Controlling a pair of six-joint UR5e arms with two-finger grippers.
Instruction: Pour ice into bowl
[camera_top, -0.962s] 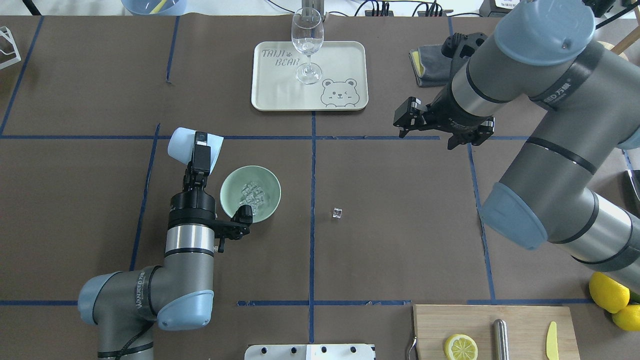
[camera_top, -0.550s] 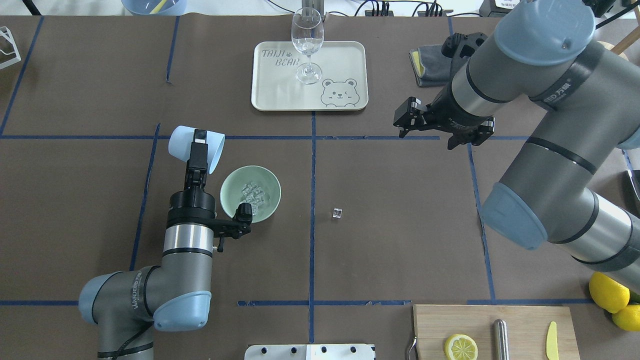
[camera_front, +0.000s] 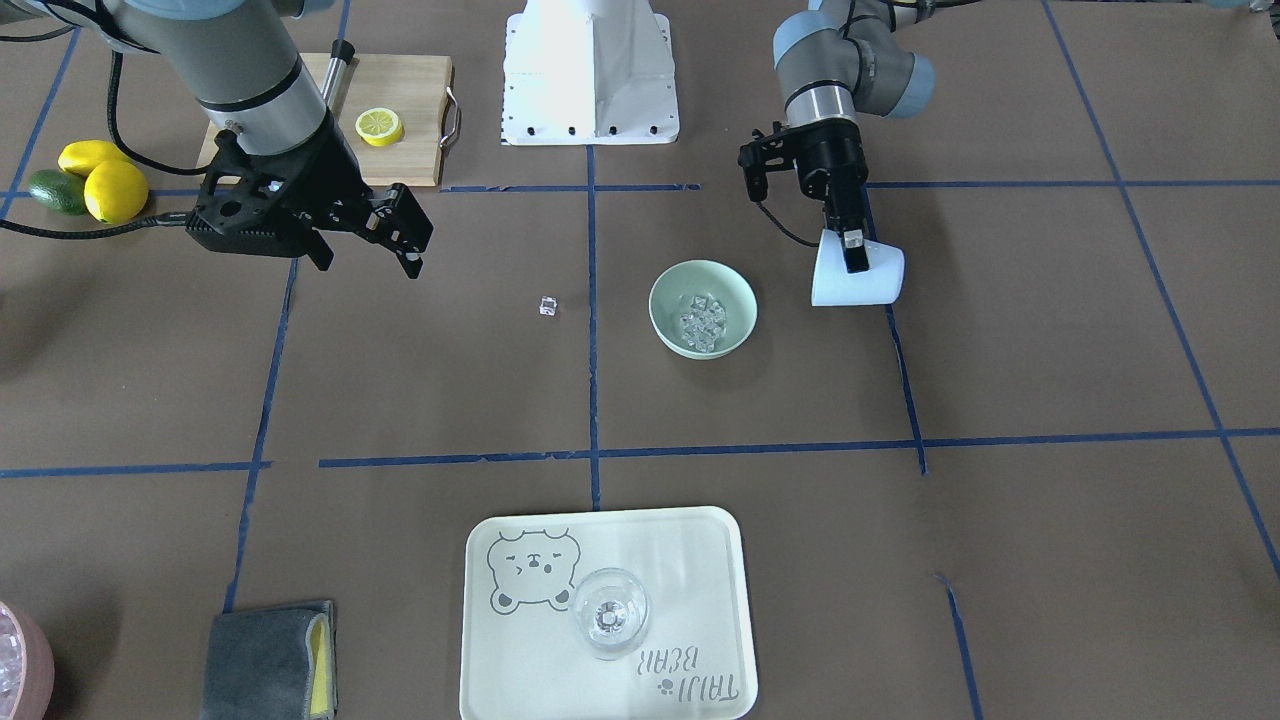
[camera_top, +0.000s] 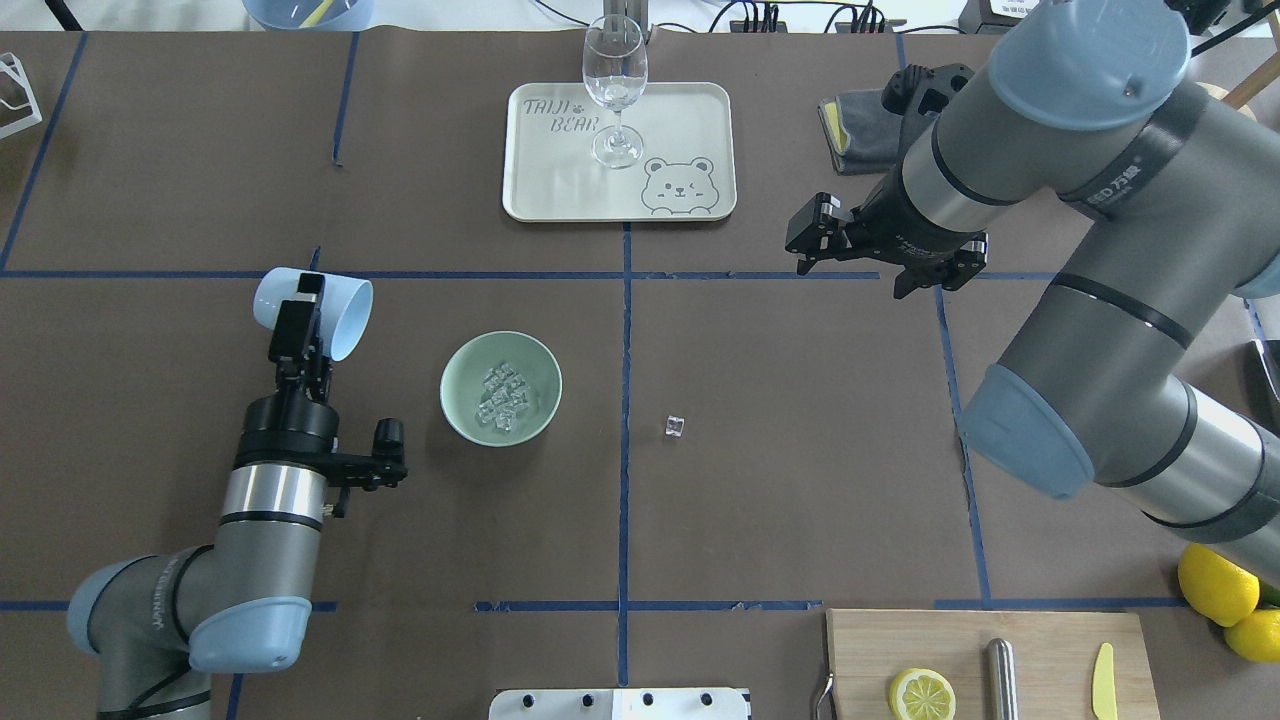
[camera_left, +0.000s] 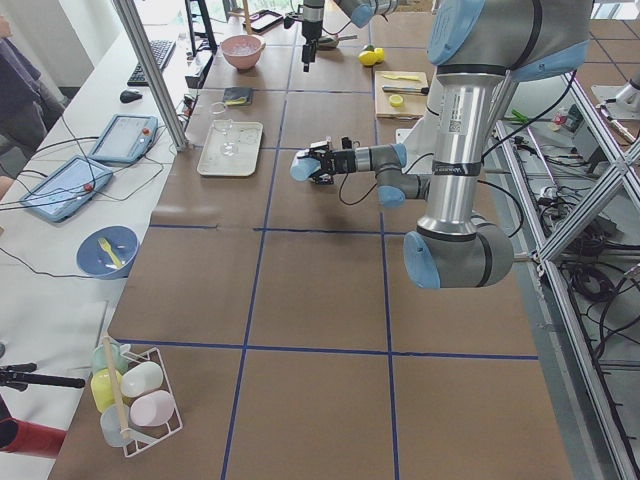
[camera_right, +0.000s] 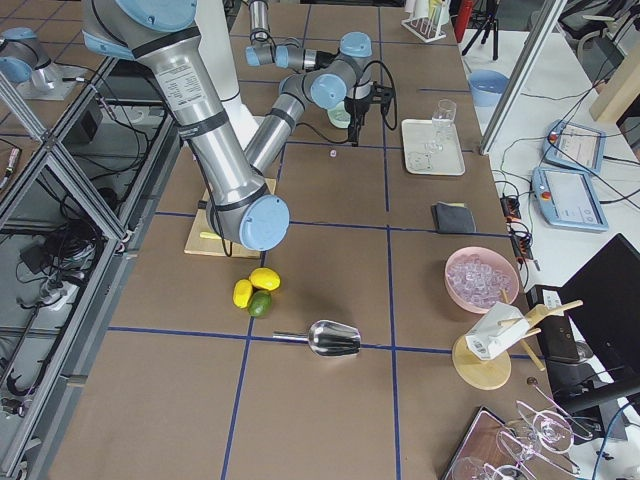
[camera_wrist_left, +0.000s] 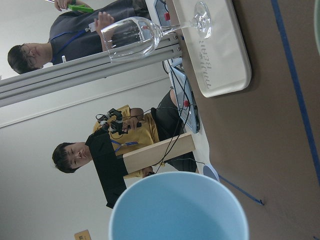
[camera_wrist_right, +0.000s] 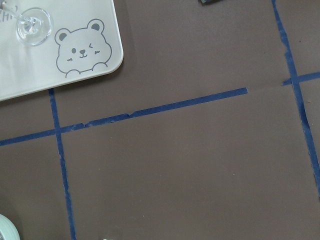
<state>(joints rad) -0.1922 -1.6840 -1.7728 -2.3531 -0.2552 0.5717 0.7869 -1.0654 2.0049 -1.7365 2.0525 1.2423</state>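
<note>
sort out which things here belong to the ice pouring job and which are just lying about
Job in hand: ice, in the bowl; light blue cup, held on its side by the left gripper; one stray ice cube outside the bowl.

Lying about: tray with wine glass; grey cloth; cutting board with lemon half; whole lemons; right gripper, open and empty.

From overhead, you have ice (camera_top: 503, 393) in the bowl (camera_top: 459, 384), a loose cube (camera_top: 675, 426) right of it, the cup (camera_top: 345, 320) left. The glass (camera_top: 614, 65) stands on the tray (camera_top: 680, 130) beyond.
</note>
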